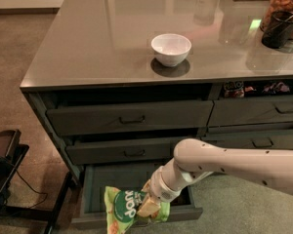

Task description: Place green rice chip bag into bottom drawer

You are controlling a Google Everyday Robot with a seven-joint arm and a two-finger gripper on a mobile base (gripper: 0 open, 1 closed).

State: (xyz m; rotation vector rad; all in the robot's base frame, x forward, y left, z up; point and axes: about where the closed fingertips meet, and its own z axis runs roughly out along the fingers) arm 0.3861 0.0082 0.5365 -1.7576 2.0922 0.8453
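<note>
The green rice chip bag (123,209) is bright green with a dark round logo and white letters. It hangs low over the front left part of the open bottom drawer (98,179), a wide dark grey-green box pulled out at the foot of the counter. My gripper (149,204) is shut on the bag's right side, at the end of my white arm (224,162), which reaches in from the right. The bag's lower edge overlaps the drawer's front panel (183,213). I cannot tell whether it touches the drawer floor.
A white bowl (171,48) sits on the glossy counter top (102,38). A jar of snacks (284,13) stands at the back right. Two closed drawers (132,119) (129,152) are above the open one. A black stand (2,167) is on the floor to the left.
</note>
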